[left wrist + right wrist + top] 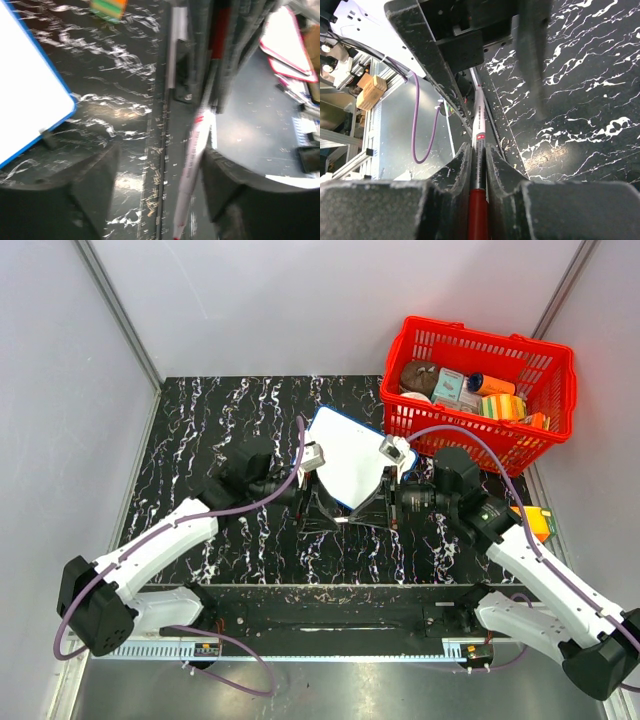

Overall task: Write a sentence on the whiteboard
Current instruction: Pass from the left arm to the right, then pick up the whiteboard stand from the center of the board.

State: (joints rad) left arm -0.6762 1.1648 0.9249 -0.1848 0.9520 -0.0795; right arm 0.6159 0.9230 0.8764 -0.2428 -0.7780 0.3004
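Right pincer [479, 152] is clamped on the marker [478, 112], left pincer [162, 152] spread around it; whiteboard [350, 458] is seen blank, all writing judged outstanding.

Right end effector [479, 156] clamps a red-and-white marker [478, 117].

The marker [478, 117] sits between the fingers of the right gripper [479, 150] and reaches to the left into the gap of the left gripper [157, 167], closer to one finger there. Both grippers face each other above the table [220, 420]. The whiteboard [350, 455] lies just behind them, between the two. The basket [460, 430] stands behind and to the right of the right gripper, with small packages [450, 385] in it. A small box [538, 523] lies on the table to the right of the right gripper, well apart.
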